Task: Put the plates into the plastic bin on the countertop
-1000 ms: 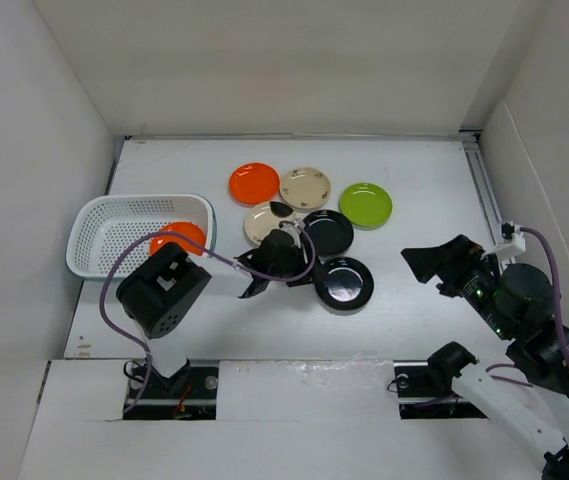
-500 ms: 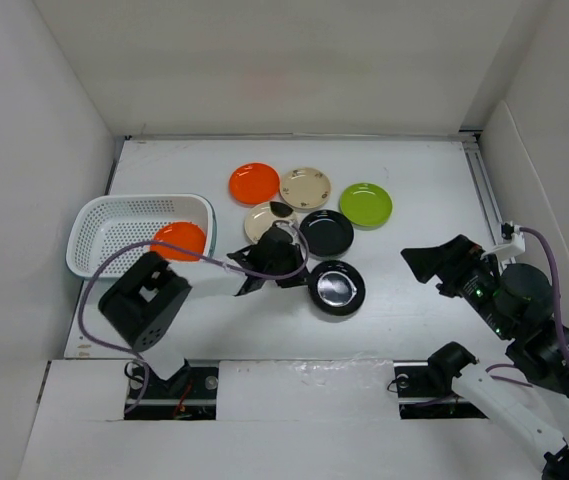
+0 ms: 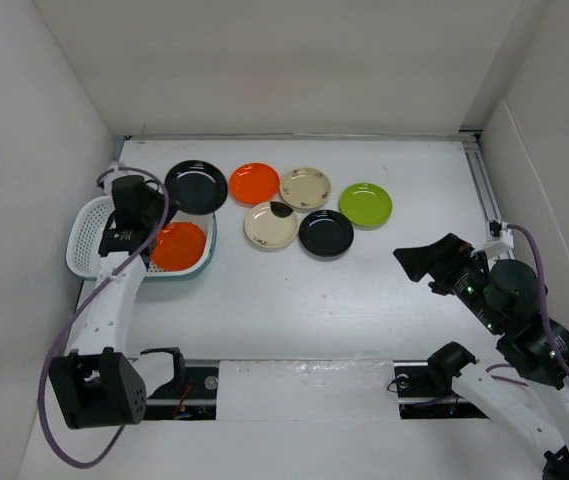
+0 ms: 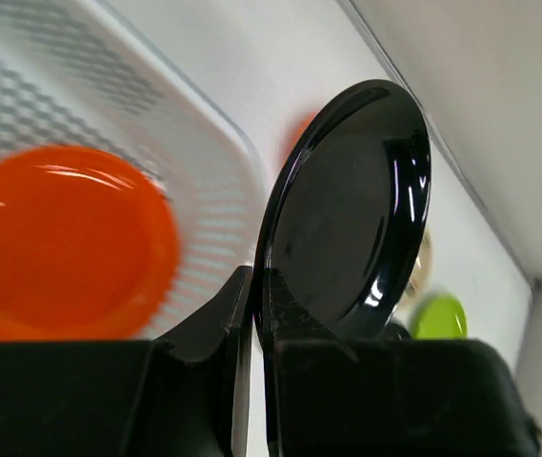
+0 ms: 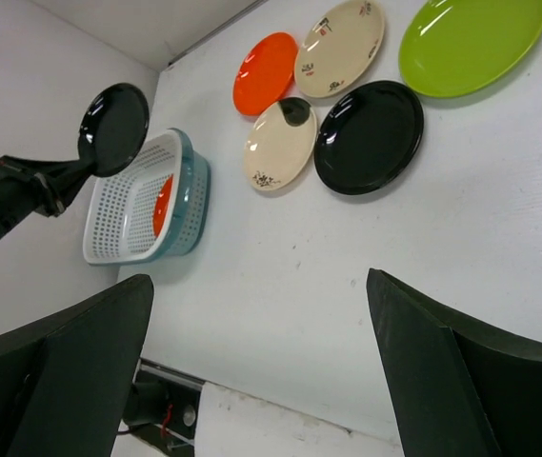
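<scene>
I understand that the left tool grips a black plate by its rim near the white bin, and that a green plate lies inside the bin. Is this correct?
Not quite: the bin holds an orange plate, as the left wrist view shows; the green plate lies on the countertop. The left tool does grip a black plate by its rim near the bin.

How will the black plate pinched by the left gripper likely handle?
The black plate looks stiff: no sag though held only by its rim. Its glossy surface is probably slippery in the left gripper, so it may pivot.
</scene>
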{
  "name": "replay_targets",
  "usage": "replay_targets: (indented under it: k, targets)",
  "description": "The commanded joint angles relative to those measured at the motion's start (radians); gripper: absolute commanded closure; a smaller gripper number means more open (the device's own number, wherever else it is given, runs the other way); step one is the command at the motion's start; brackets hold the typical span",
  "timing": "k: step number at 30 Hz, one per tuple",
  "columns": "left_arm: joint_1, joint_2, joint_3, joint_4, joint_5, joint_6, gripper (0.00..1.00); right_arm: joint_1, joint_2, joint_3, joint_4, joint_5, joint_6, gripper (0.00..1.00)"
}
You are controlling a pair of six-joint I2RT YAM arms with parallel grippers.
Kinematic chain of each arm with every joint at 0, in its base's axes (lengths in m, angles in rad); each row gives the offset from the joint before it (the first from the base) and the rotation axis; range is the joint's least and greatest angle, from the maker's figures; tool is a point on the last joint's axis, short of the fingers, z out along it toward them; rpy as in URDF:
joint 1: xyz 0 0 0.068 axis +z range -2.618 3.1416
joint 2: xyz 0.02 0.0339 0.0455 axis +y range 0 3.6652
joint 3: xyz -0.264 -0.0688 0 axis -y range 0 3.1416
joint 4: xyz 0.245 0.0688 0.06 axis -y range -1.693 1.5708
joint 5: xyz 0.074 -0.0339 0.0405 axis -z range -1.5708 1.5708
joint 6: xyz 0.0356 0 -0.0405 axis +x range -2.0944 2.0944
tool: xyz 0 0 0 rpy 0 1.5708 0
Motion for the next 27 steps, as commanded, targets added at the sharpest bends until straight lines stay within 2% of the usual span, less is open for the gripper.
replay_targets:
  k: [1,3,8,15,21,23,24,27]
  targets:
    - [0.132,0.001,-0.024,-0.094,-0.039,-0.04,1.0,0.005,0.03,-0.006,0.091,-0.043,-0.028,0.0]
    - [0.194,0.017,-0.034,-0.094,-0.039,-0.069,1.0,0.005,0.045,0.003,0.101,-0.063,-0.028,0.0]
    - [0.194,0.035,-0.086,-0.106,-0.157,-0.092,1.0,0.005,0.071,0.013,0.111,-0.072,-0.048,0.0]
    - [0.194,0.077,-0.12,-0.14,-0.22,-0.132,1.0,0.005,0.071,0.003,0.129,-0.081,-0.048,0.0]
    - [0.194,0.077,-0.176,-0.1,-0.19,-0.114,1.0,0.005,0.071,-0.015,0.138,-0.091,-0.048,0.0]
    - [0.194,0.086,-0.167,-0.091,-0.17,-0.105,0.83,0.005,0.071,-0.015,0.138,-0.091,-0.048,0.0]
    - [0.194,0.086,-0.167,-0.091,-0.17,-0.105,0.64,0.005,0.071,-0.015,0.138,-0.091,-0.048,0.0]
    - [0.194,0.057,-0.147,-0.091,-0.125,-0.083,0.41,0.005,0.071,-0.006,0.138,-0.091,-0.048,0.0]
